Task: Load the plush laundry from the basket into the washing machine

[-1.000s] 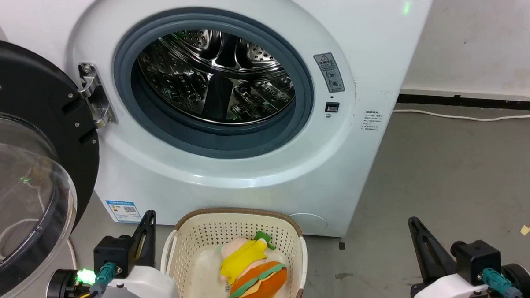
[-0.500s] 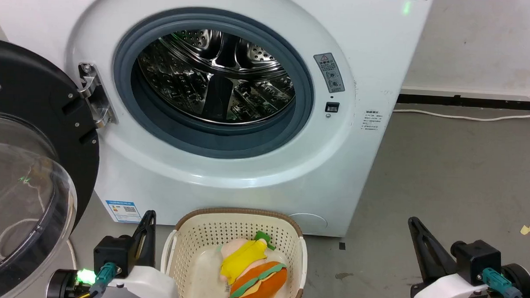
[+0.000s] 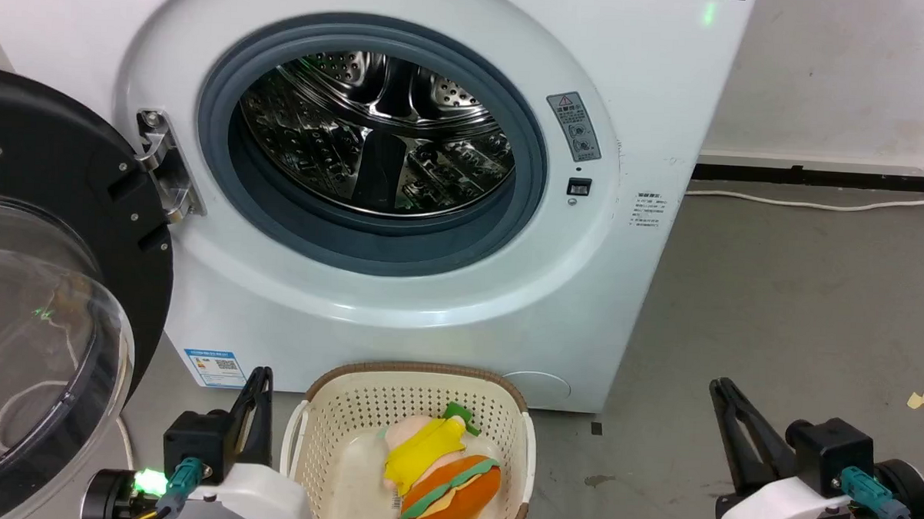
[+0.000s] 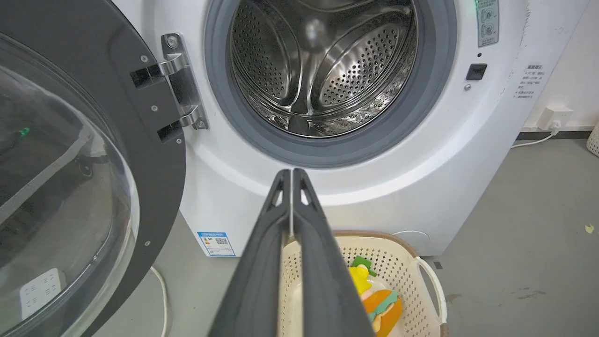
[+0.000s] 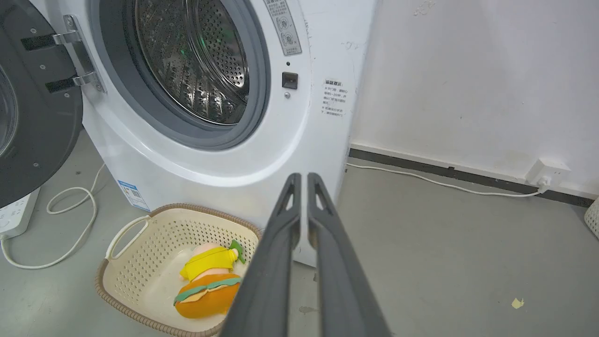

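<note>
Hiding half the basket (image 4: pixel 403 274): left hand (image 4: pixel 291 171).

Bright even light, sharp focus, glints on the drum (image 3: pixel 374 133).

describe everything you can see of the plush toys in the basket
The two plush toys are small and soft-looking. One has a peach-pink body with a yellow patch across it and a green tuft at the far end; the other is orange and burger-like, banded with green. They lie on the bottom of the basket, a little right of centre, the burger-like one nearest the robot. They touch each other.
</note>
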{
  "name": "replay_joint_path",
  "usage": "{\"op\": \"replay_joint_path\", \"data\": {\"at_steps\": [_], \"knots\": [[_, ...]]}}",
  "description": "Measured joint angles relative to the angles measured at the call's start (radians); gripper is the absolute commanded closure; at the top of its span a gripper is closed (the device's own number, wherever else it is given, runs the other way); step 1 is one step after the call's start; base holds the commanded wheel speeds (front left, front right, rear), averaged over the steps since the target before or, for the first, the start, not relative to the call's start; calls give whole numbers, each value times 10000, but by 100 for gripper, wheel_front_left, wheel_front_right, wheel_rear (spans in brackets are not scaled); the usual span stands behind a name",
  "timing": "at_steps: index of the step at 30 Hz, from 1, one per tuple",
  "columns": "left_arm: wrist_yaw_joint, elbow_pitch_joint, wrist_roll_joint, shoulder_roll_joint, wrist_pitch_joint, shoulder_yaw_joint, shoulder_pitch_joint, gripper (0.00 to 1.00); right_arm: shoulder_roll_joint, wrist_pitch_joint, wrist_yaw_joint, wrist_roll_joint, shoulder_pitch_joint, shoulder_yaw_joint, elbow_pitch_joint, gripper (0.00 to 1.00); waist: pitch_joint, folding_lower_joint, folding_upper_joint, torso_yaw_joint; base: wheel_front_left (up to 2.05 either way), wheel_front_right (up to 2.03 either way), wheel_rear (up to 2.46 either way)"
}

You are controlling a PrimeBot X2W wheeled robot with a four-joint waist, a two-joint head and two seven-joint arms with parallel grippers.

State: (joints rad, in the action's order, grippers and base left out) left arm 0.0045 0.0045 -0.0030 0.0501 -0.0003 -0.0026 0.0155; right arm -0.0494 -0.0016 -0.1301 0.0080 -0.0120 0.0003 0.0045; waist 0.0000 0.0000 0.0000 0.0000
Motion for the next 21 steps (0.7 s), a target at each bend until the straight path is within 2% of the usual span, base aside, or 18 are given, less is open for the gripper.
{"op": "replay_joint_path", "data": {"at_steps": [21], "knots": [[0, 111, -4, 6, -284, -274, -5, 0, 0, -272, 0, 290, -7, -153, -13, 0, 323, -1, 0, -221, 0, 0, 0]]}}
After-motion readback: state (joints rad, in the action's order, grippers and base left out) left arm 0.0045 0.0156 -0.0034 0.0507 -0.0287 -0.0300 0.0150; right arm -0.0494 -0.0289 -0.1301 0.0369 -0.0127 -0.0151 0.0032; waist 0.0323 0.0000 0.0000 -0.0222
